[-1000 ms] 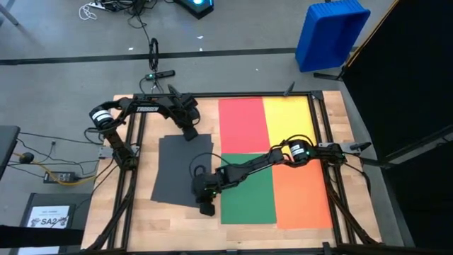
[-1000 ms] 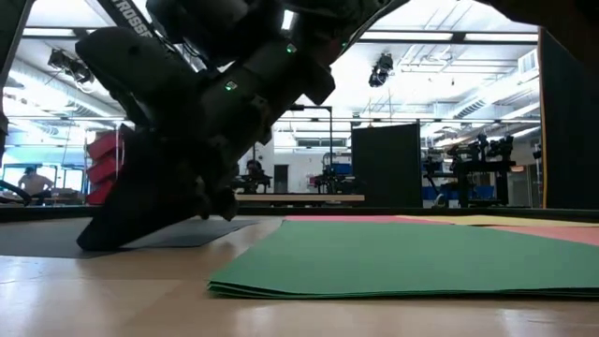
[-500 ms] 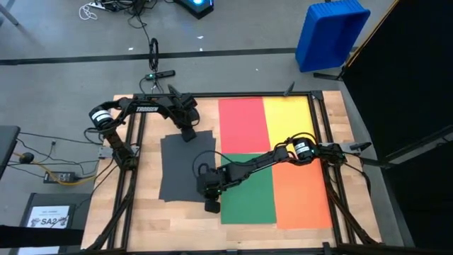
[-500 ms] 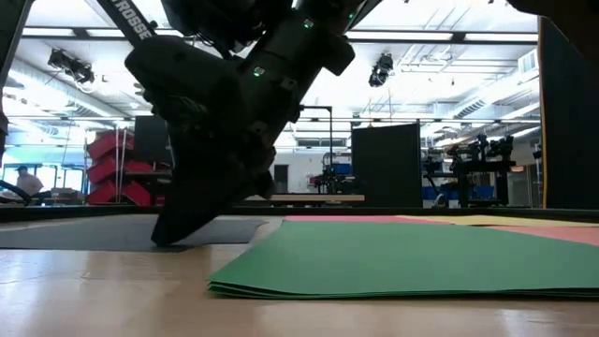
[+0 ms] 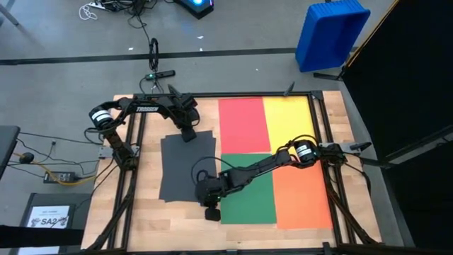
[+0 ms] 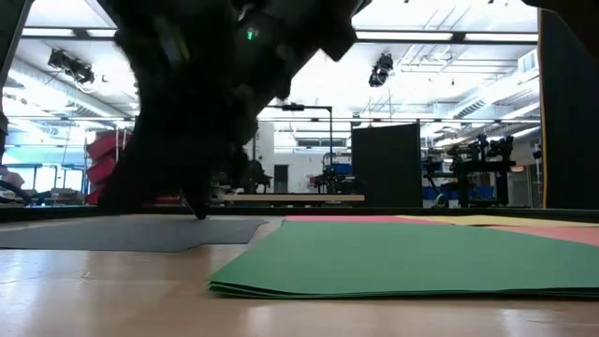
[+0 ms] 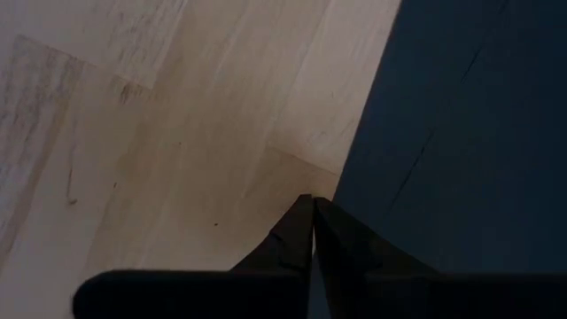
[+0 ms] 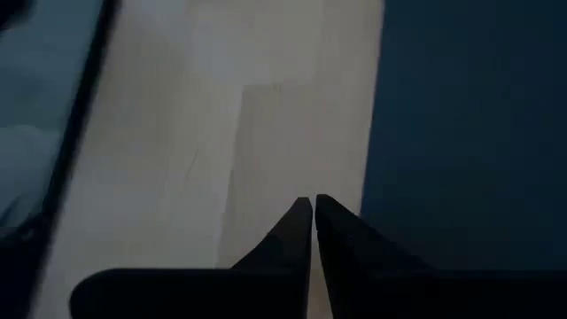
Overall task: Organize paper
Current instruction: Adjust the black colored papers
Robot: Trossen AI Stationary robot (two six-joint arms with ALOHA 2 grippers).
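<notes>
A dark grey sheet [image 5: 180, 170] lies flat on the wooden table, left of four sheets laid in a block: red [image 5: 241, 124], yellow [image 5: 287, 120], green [image 5: 248, 195] and orange [image 5: 301, 195]. My left gripper [image 5: 190, 136] is shut at the dark sheet's far edge; its wrist view shows the tips [image 7: 313, 199] right at the paper's edge [image 7: 354, 151]. My right gripper [image 5: 211, 212] is shut by the sheet's near right corner. Its tips [image 8: 313, 202] hang over bare wood beside the dark paper [image 8: 469, 133], and in the low view they are raised [image 6: 199, 213] above the sheet [image 6: 122, 234]. My left gripper comes at the dark grey sheet from above, its shut fingertips [image 7: 323, 213] at the sheet's far edge [image 7: 354, 151]. The sheet lies flat on the table. Whether the tips press on the paper or stand just off it, I cannot tell.
The green sheet's near edge [image 6: 393, 257] lies close to the low camera. Black frame rails [image 5: 134, 177] run along the table's left and right sides. Off the table are a blue bin [image 5: 331, 32] and a small white sheet marked SA2 [image 5: 53, 216]. Bare wood [image 5: 145, 170] shows left of the dark sheet.
My right gripper moved toward the green sheet with its shut tips on the dark sheet's near end. That end slid toward the green sheet, so the dark sheet turned from slanted to square with the table. The gripper then rose off the sheet. The sheet's far end stayed by my left gripper.
</notes>
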